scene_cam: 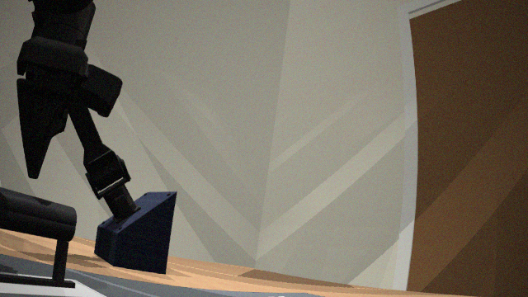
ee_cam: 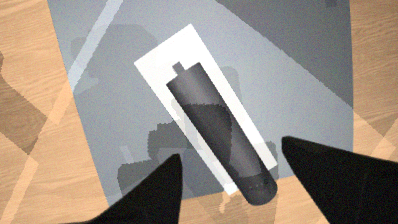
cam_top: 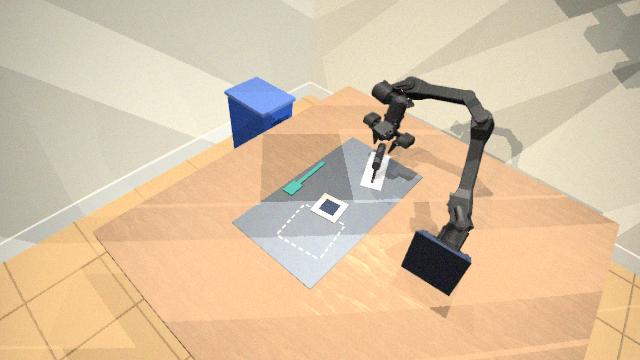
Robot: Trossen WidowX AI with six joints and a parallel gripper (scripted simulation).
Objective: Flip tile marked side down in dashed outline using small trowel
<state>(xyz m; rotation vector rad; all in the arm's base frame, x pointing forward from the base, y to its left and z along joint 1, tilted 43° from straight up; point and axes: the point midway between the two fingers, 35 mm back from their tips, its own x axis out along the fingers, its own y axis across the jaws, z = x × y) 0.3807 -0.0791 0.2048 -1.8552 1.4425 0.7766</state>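
Going left to right in the top view: a green paddle [cam_top: 304, 179] is lying left of center, the dashed outline [cam_top: 286, 242] is sitting low in the middle, and the tile [cam_top: 342, 206] is showing its dark square just above it. Right of center, the trowel [cam_top: 378, 157] [scene_cam: 37, 214] [ee_cam: 220, 125] is resting on the mat [cam_top: 310, 277] [scene_cam: 173, 286] [ee_cam: 320, 100], its 1 black handle riding above a white plate. The long axis is slanting down and slightly left, narrow stem toward the bottom. The gripper [cam_top: 383, 147] [scene_cam: 35, 173] [ee_cam: 231, 152] is hovering over it, about 2/3 open, holding 0 things. I'm guessing it's handling light and stiff, maybe rolling if pinched off-center, so I'd be grabbing mid-handle, fingers squared across it.
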